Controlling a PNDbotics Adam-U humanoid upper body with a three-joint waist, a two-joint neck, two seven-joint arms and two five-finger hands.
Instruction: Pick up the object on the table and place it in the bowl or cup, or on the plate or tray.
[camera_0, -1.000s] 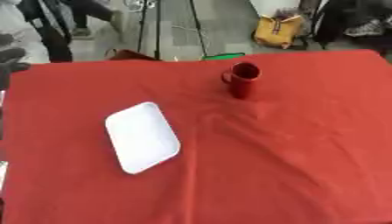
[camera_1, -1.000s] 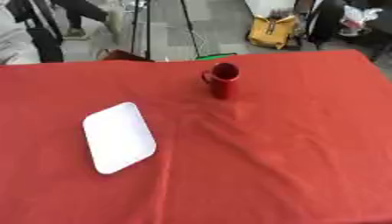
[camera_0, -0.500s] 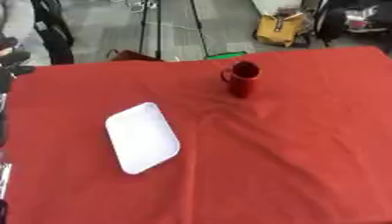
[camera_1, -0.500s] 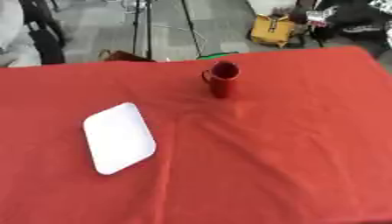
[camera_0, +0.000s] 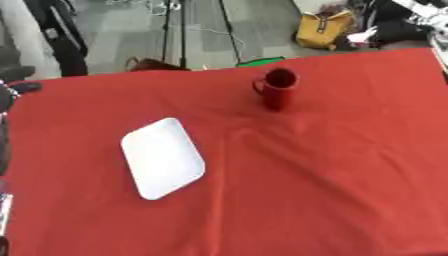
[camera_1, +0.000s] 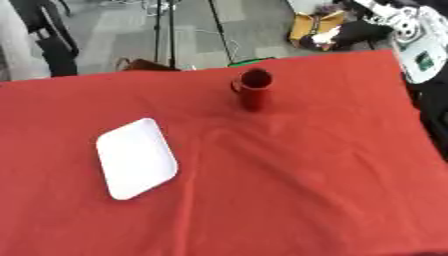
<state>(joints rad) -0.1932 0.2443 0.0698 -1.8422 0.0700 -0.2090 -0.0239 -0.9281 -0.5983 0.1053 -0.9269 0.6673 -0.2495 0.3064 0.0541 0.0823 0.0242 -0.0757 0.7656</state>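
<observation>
From where I stand, the robot's left hand shows at the left edge of the left eye view and its right hand at the top right of both eye views. The left is open and grasping nothing, but I cannot tell whether the right is released, clenched or grasping anything.

The table (camera_0: 332, 175) fills most of the scene under a red cloth, which is rumpled into soft folds running out from the middle. On it lie two things, well apart. A white tray (camera_0: 163, 157) with rounded corners lies flat at about 9 o'clock from the table's middle, its long side running roughly from 11 to 5 o'clock, nothing on it. A red cup (camera_0: 278, 90) stands upright near the far edge at about 1 o'clock, its mouth open and dark inside, its handle turned toward 9 o'clock. From the tray, the cup sits between 1 and 2 o'clock. I see no other loose thing on the cloth.

Past the far edge, on the grey floor, thin black stand legs (camera_0: 179, 25) rise at 11 o'clock, and a yellow bag (camera_0: 324, 27) rests at about 1 o'clock. A small green patch (camera_0: 262, 62) shows just behind the table's edge, near the cup.
</observation>
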